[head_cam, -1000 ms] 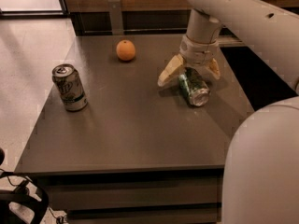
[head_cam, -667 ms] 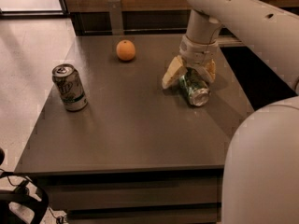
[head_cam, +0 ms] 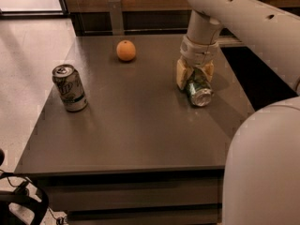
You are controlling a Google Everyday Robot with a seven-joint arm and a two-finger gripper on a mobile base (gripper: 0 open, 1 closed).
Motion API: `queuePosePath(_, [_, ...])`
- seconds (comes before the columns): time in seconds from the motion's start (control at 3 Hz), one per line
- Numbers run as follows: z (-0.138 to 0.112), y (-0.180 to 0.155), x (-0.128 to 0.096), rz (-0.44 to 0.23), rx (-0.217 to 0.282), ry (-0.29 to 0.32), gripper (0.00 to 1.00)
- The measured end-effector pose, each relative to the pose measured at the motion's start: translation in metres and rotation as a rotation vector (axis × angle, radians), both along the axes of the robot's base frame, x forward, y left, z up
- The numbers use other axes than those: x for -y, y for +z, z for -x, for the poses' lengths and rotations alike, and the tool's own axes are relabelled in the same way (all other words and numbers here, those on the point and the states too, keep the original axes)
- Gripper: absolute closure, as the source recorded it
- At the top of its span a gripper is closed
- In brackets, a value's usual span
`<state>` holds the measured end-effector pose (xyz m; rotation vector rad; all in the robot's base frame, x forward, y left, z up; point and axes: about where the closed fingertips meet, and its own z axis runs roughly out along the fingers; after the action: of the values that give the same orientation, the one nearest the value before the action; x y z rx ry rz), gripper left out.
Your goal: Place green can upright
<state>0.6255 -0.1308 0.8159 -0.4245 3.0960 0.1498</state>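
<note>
The green can (head_cam: pixel 198 91) lies on its side on the right part of the dark table (head_cam: pixel 136 125), its silver end turned toward the camera. My gripper (head_cam: pixel 195 74) comes down from above onto the can's far half. Its tan fingers (head_cam: pixel 182 74) press against both sides of the can, so it is shut on the can. The can still rests on the table, and the fingers hide its far end.
A paler white-and-silver can (head_cam: pixel 69 88) stands upright at the table's left. An orange (head_cam: pixel 126 50) sits at the back middle. My arm's white body (head_cam: pixel 262 172) fills the lower right. The table's front edge is near, with floor to the left.
The gripper's fingers, spread wide beside the can a second ago, have closed in onto the green can. The can has turned slightly and shifted a little to the right.
</note>
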Motion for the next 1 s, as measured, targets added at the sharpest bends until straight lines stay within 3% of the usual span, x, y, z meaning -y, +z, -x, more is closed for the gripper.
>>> queuePosePath(0.33, [0.0,0.001,0.0,0.0,0.0,0.0,0.86])
queuePosePath(0.67, [0.0,0.001,0.0,0.0,0.0,0.0,1.0])
queuePosePath(1.0, [-0.017,0.016,-0.002,-0.003,0.082,0.014,1.0])
